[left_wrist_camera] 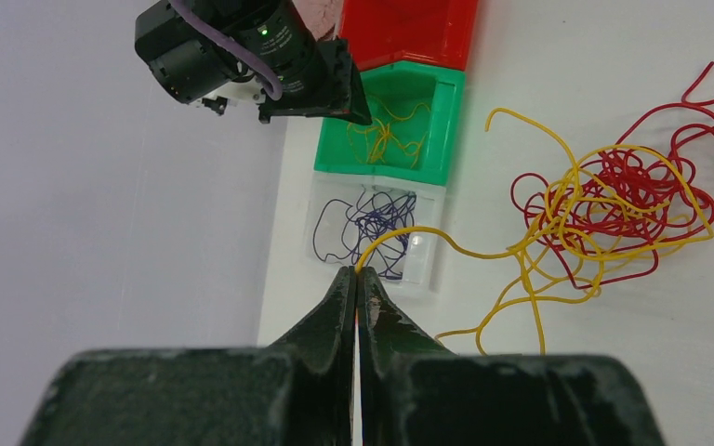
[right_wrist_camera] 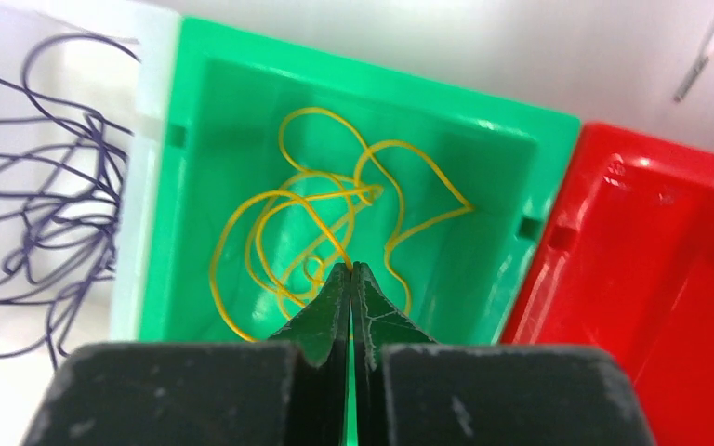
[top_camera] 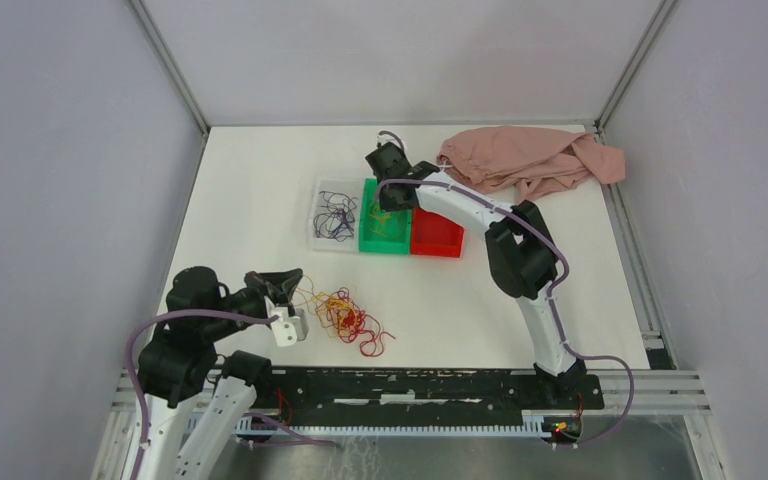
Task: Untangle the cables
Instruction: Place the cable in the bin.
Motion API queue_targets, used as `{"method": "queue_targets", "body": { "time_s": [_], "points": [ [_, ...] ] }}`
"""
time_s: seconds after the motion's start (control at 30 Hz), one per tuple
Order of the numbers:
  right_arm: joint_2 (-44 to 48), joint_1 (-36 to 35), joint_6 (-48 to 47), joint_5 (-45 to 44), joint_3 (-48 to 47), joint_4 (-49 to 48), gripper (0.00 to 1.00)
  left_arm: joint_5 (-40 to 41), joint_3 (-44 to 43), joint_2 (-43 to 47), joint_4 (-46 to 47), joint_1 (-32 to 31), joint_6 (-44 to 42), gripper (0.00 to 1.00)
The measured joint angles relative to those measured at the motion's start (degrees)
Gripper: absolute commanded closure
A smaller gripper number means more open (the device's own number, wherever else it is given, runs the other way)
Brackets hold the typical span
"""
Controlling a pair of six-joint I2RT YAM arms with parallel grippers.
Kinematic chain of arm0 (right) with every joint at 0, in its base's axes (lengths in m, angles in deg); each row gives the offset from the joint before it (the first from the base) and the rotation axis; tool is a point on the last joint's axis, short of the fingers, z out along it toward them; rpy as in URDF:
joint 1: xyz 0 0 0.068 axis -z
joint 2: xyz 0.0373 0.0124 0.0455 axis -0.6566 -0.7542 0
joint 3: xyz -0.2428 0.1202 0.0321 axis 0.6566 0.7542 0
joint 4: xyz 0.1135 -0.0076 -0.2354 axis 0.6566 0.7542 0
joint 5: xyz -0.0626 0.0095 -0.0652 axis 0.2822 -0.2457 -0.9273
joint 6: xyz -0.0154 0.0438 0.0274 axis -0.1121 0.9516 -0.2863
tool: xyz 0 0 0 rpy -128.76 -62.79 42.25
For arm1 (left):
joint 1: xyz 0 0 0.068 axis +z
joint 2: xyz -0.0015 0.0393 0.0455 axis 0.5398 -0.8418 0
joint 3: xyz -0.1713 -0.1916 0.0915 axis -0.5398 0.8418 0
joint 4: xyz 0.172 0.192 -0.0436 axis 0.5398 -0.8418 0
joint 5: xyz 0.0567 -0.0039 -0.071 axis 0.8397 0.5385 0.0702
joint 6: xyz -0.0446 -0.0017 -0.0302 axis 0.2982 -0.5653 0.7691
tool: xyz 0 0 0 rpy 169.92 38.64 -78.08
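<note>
Now left fingers (left_wrist_camera: 342, 311) pinch a yellow cable (left_wrist_camera: 483, 253) trailing to the tangle (left_wrist_camera: 614, 209) at two o'clock; right fingers (right_wrist_camera: 335, 311) clamp another strand (right_wrist_camera: 242, 209) over the green bin (right_wrist_camera: 353, 85).

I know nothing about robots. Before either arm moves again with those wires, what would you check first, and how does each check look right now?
1. Left end effector shut on the yellow strand: ok.
2. That strand free of the tangle: not ok, it runs into the red and yellow loops.
3. Right end effector over the green bin: ok.
4. Right end effector pinching one of the yellow wires there: cannot tell, one reaches its closed tips.
5. Green bin holds only yellow: ok.
</note>
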Motion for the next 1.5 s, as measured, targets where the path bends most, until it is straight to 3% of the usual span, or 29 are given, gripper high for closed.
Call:
{"method": "queue_targets", "body": {
  "time_s": [0.27,0.53,0.67,0.87,1.13,1.3,1.5],
  "points": [
    [-5.44,-0.85,-1.62,0.35,-7.54,0.33,0.96,0.33,0.39,-0.02,-0.02,0.00,-2.10,0.97],
    [-5.68,-1.18,-3.54,0.39,-6.73,0.63,0.70,0.37,0.68,-0.20,-0.04,0.00,-3.08,0.97],
    [-2.84,-1.18,-3.98,0.39,-4.00,0.83,0.51,0.39,0.72,-0.44,-0.04,0.00,-3.87,0.97],
    [6.27,-1.18,-4.04,0.39,-0.11,-0.37,0.40,0.42,0.72,-0.61,-0.04,0.00,-4.00,0.97],
    [16.94,-1.18,-4.07,-0.68,5.57,-2.86,0.38,0.46,0.96,-1.57,-0.04,0.00,-4.07,0.97],
    [22.73,-1.18,-3.80,-0.35,15.89,-4.57,0.43,1.01,1.57,-2.86,0.02,0.00,-4.07,0.97],
    [30.88,-2.49,-3.30,6.19,31.19,-10.69,0.45,5.84,4.85,-3.69,3.19,0.00,-3.37,0.97]
  ]
}}
